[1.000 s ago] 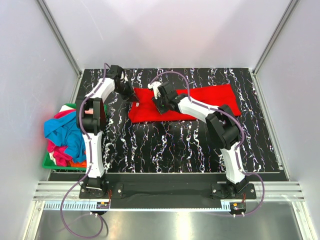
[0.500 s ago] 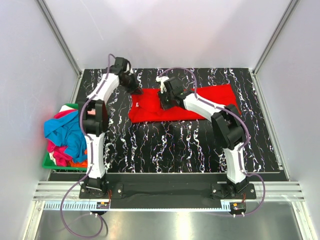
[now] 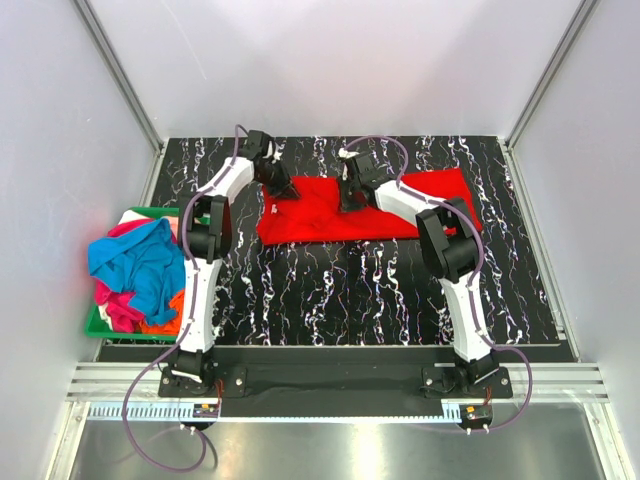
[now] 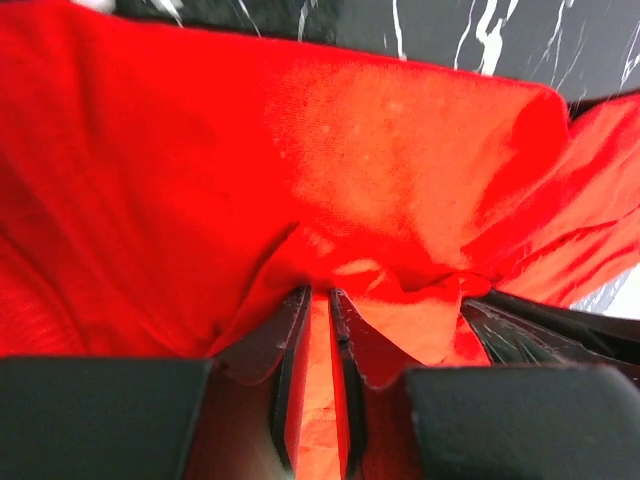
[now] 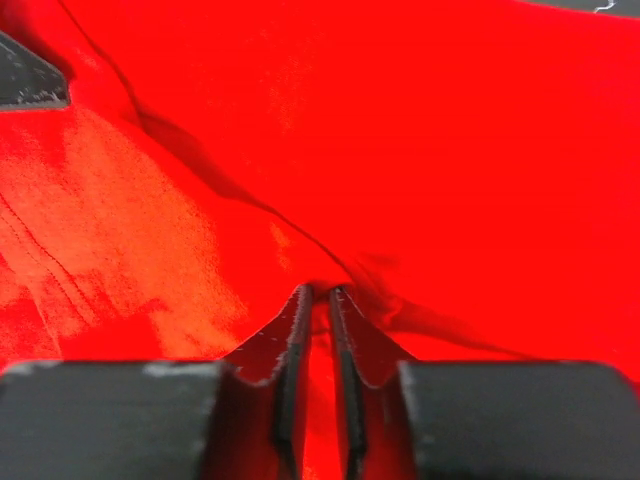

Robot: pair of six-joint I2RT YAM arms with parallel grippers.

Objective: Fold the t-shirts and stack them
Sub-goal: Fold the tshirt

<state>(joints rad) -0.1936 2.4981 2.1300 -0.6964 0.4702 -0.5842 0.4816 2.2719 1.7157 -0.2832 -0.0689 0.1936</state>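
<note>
A bright red t-shirt lies stretched across the back of the black marbled table. My left gripper is at the shirt's upper left corner. In the left wrist view the left gripper is shut on a ridge of the red cloth. My right gripper is over the shirt's upper edge near the middle. In the right wrist view the right gripper is also shut on a pinched fold of the red cloth. Red fabric fills both wrist views.
A green basket stands off the table's left edge, heaped with crumpled t-shirts: blue, pink and orange. White walls with metal frame posts close in the back and sides.
Both grippers have shifted right along the shirt's back edge, the left one first going toward the back. The right jaws have closed further on the cloth.
</note>
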